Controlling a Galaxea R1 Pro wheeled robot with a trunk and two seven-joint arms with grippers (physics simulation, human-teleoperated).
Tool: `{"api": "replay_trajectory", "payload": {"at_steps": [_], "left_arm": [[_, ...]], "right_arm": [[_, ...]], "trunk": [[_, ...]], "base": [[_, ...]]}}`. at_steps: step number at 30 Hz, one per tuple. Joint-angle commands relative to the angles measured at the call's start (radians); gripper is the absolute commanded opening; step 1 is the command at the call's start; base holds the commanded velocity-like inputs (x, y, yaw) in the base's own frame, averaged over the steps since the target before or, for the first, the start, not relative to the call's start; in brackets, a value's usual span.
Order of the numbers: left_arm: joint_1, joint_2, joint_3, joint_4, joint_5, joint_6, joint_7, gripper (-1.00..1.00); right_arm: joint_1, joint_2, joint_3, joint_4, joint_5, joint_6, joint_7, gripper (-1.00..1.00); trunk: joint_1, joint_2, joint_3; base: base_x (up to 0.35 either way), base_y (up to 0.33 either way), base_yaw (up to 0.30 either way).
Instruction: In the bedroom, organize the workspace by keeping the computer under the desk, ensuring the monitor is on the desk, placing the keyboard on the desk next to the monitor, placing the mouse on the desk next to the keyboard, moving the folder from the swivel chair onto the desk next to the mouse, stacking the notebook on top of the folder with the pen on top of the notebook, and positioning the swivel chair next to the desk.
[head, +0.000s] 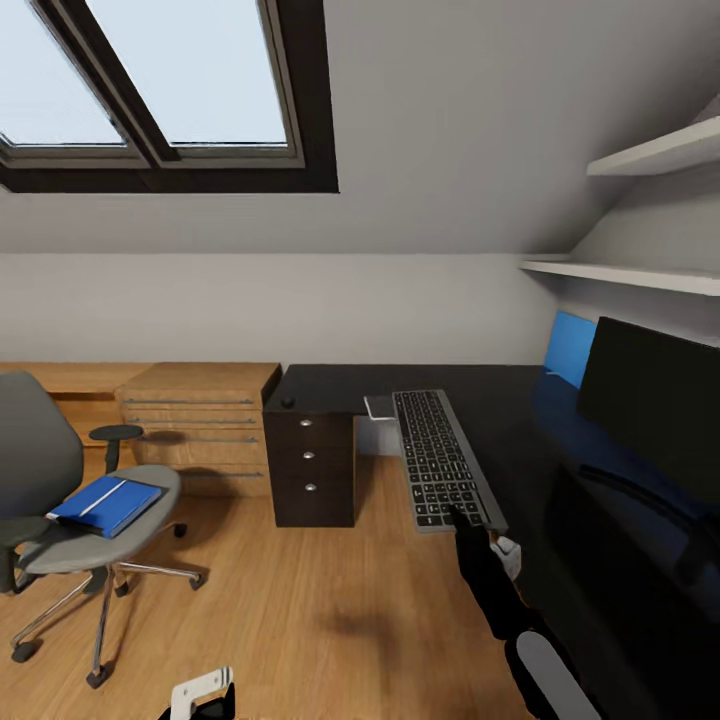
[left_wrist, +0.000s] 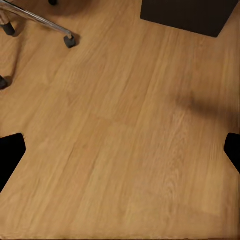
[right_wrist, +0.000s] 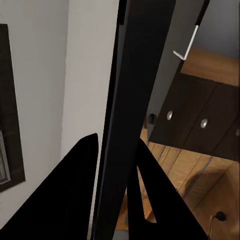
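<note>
Head view first: the black desk (head: 520, 400) is used as the anchor for everything. The keyboard (head: 443, 458) is seen held up in the air at its front edge, its near end gripped by the right gripper (head: 468, 522), so the black fingers are closed onto the keyboard's end with the arm reaching up from below. In the right wrist view that's backed up pretty well: the right gripper (right_wrist: 117, 165) is shown with one finger (right_wrist: 75, 195) on each side of a thin dark slab, seen edge-on, which is taken to be the keyboard (right_wrist: 132, 75). The monitor (head: 655, 415) is stood on the desk's right wing, beyond the keyboard, screen dark. A small pale flat thing (head: 380, 406) is spotted at the keyboard's far end, too small to be identified. The drawer unit (head: 312, 466) with three silver knobs is tucked under the desk's left end, and a light wood chest of drawers (head: 200, 420) is set just beside that, against the wall. Well to the left of the desk, out on the wood floor (head: 300, 600), the swivel chair (head: 60, 500) is parked, with the blue folder (head: 107, 503) laid flat on its seat. The left gripper (head: 205, 700) is barely caught at the frame's lower edge, well apart from the desk; in the left wrist view its fingertips (left_wrist: 10, 155) are seen spread wide at opposite edges with bare floor (left_wrist: 125, 140) between them, so nothing is held.
</note>
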Motion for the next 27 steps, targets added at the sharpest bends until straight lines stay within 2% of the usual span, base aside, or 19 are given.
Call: {"api": "replay_trajectory", "payload": {"at_steps": [1,12,27], "left_arm": [[0.000,-0.001,0.009,-0.002,0.001,0.003,0.001,1.00],[0.000,-0.001,0.024,-0.002,0.000,0.004,0.001,1.00],[0.000,-0.001,0.025,-0.002,0.000,0.006,-0.001,1.00]], "right_arm": [[-0.001,-0.002,0.004,0.000,-0.011,-0.008,0.006,-1.00],[-0.001,-0.003,0.003,0.006,-0.011,-0.008,0.006,-1.00],[-0.001,-0.001,0.002,0.025,-0.010,-0.009,0.013,-1.00]], "trunk": [[0.000,-0.001,-0.001],[0.000,-0.001,-0.001],[0.000,-0.001,-0.001]], "base": [[-0.129,-0.304,0.000],[-0.051,-0.323,0.000],[-0.265,-0.171,0.000]]}}
